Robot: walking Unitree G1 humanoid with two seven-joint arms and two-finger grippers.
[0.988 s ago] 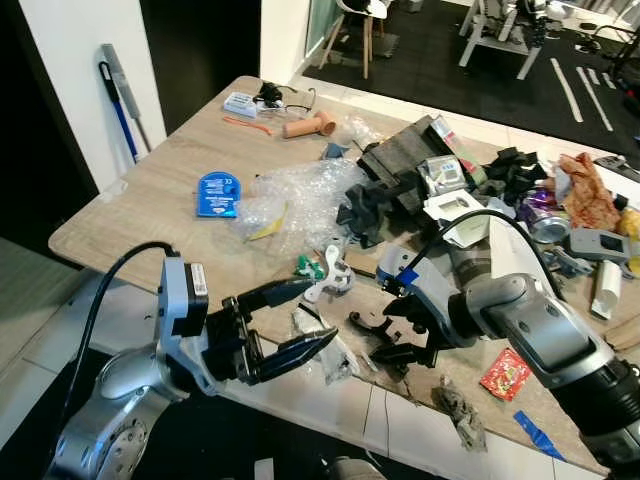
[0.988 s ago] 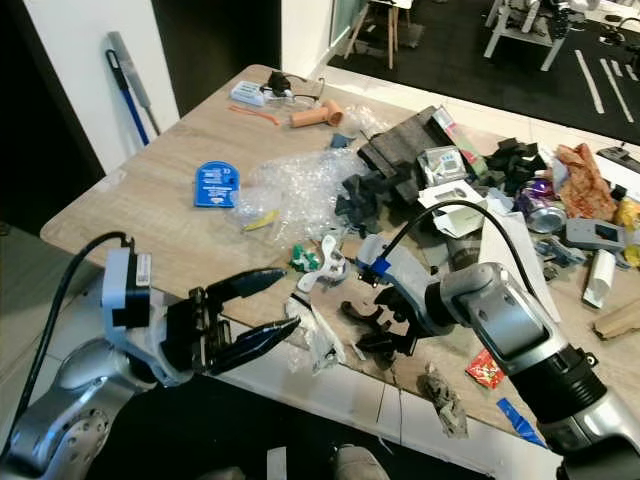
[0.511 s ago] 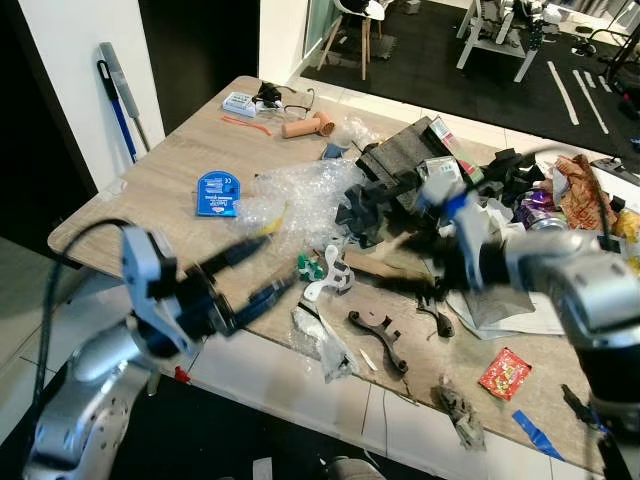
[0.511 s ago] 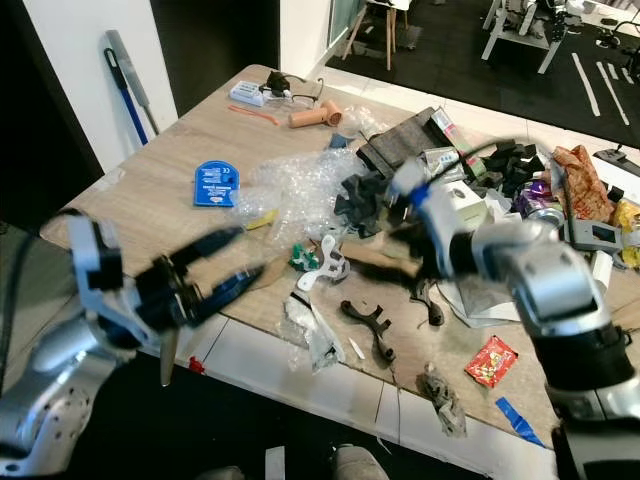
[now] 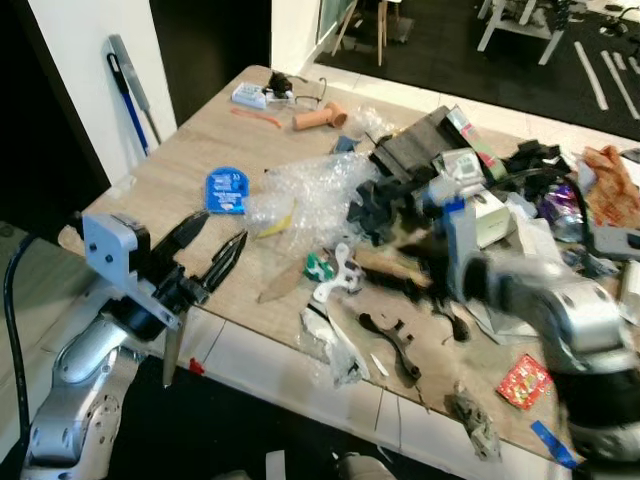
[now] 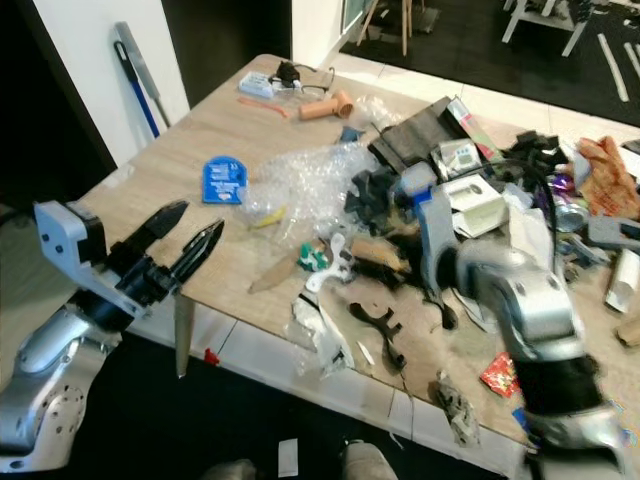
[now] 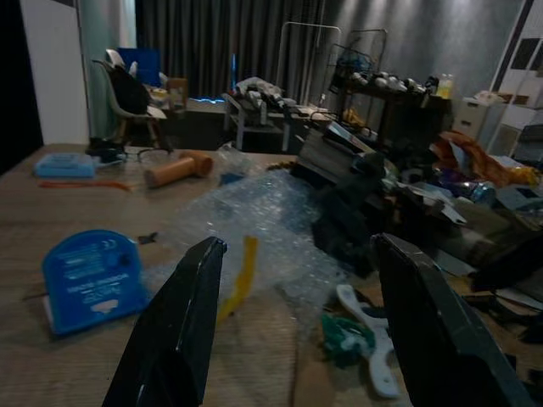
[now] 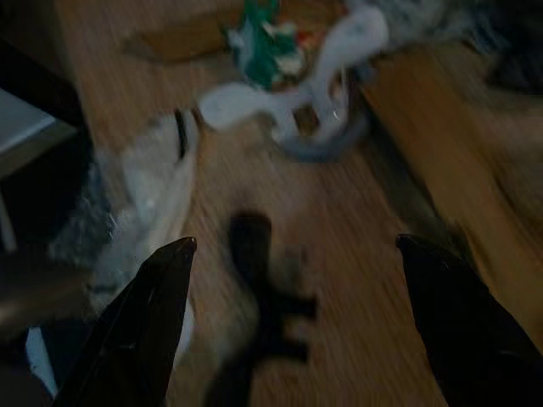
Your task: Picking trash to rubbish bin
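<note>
While both tools gape empty, bubble wrap point(image 5: 310, 195) and black foam point(image 5: 385, 205) crowd the table point(image 5: 170, 170).

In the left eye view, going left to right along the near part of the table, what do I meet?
left gripper → brown cardboard scrap → crumpled clear plastic wrapper → black curved plastic part → red snack packet

A: The right arm point(image 5: 540, 300) is smeared by motion; its end effector can't be made out from the head.

B: And the right wrist view is blurred too. That dark part point(image 8: 263, 314) on the surface point(image 8: 339, 254) has no clear shape.
</note>
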